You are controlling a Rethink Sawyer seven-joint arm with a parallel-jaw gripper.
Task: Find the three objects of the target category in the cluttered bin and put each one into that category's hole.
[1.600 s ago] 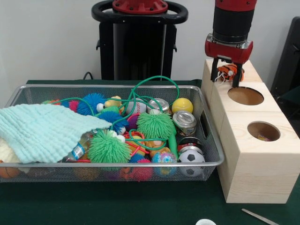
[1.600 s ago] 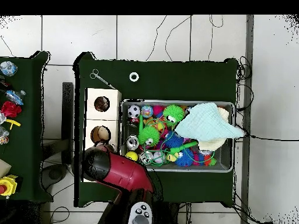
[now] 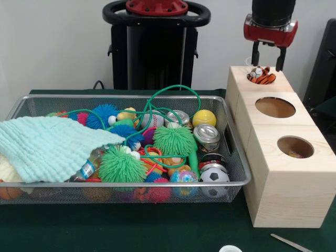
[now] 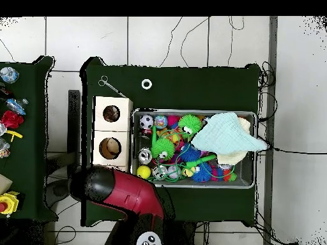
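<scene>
The cluttered bin (image 3: 237, 157) of silver wire mesh stands on the green table and also shows in the overhead view (image 4: 250, 185). Three pale wooden cubes stand in a row to its right. A small orange-and-black striped tiger toy (image 3: 261, 76) lies on top of the far cube (image 3: 242, 86), over its hole, which it hides. My gripper (image 3: 266, 64) hangs just above the toy, open, with a finger on each side and holding nothing. In the overhead view my red arm (image 4: 124, 191) covers that cube and the gripper.
The bin holds a teal cloth (image 3: 47, 147), green spiky balls (image 3: 122, 165), a soccer ball (image 3: 214, 176), a yellow ball (image 3: 203, 117), cans and green cord. The middle cube's wide hole (image 3: 275, 107) and the near cube's hole (image 3: 295, 146) are open. A metal tool (image 3: 291, 242) lies near the front.
</scene>
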